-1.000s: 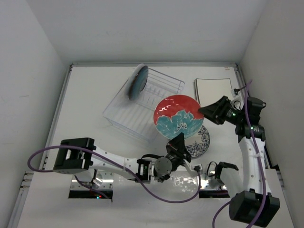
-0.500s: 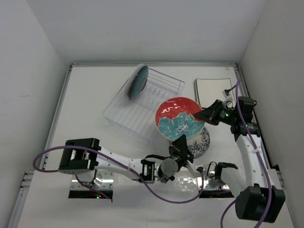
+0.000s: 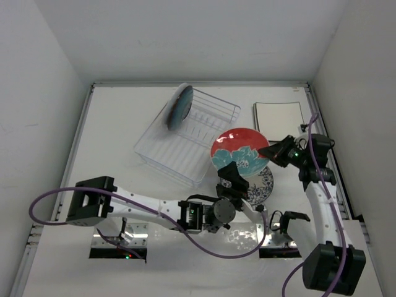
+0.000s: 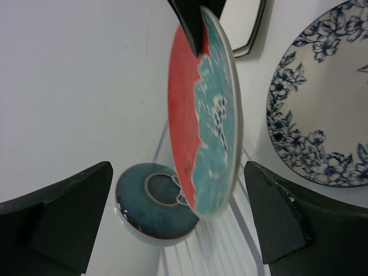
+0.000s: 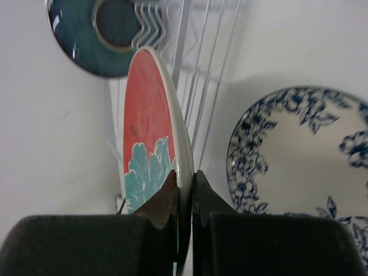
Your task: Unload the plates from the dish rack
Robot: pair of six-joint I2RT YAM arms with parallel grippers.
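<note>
The red-and-teal floral plate (image 3: 240, 156) hangs tilted above the table, right of the dish rack (image 3: 185, 139). My right gripper (image 3: 270, 151) is shut on its right rim; in the right wrist view the fingertips (image 5: 175, 192) pinch the plate's (image 5: 146, 132) edge. My left gripper (image 3: 229, 180) is open below the plate, and its fingers (image 4: 63, 210) stand well apart on either side of the plate (image 4: 198, 115), not touching it. The blue floral plate (image 3: 261, 185) lies flat on the table. The square cream plates (image 3: 278, 116) lie at the back right.
A round teal dish (image 3: 180, 106) stands upright at the rack's far left end, also seen as the teal dish (image 4: 152, 204) in the left wrist view. The rack's white wires (image 5: 201, 57) run behind the held plate. Walls close the table at the back and sides.
My left gripper has opened and let go of the red-and-teal plate. My right gripper has shut on its right rim. The plate has shifted right and down toward the blue floral plate.
</note>
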